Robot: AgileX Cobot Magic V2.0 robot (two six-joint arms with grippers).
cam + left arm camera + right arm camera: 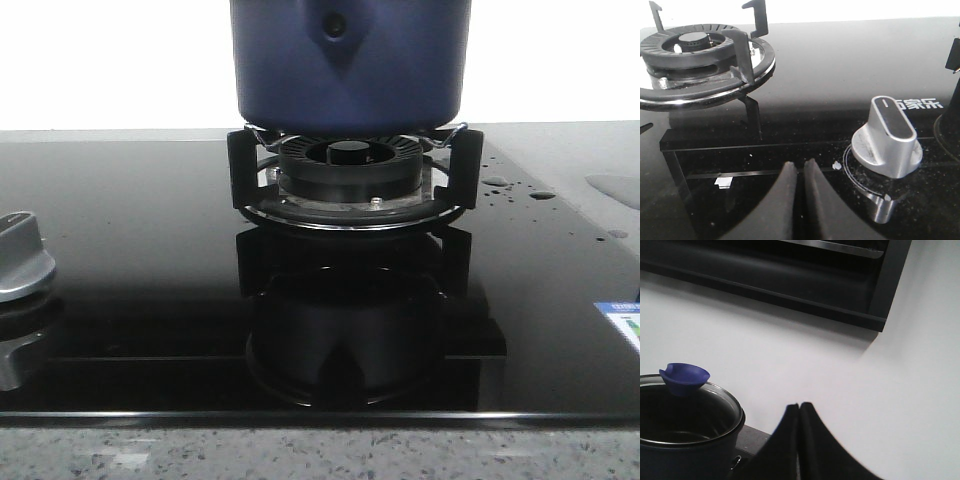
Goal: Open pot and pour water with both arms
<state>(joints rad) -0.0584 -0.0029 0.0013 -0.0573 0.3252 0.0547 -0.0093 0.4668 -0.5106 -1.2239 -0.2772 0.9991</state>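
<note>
Clearly both sets of jaws are pressed together on nothing: the left gripper (801, 172) hangs over the black glass surface (840, 75) near a silver knob (887, 137), the right gripper (799, 415) beside the pot (350, 65), which sits on the burner stand (352, 175). Best to spread the right jaws and centre them on the blue lid knob (684, 377) before lifting.

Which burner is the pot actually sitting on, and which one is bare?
The pot sits on the burner centred in the front view. The burner in the left wrist view is bare, its supports holding nothing.
</note>
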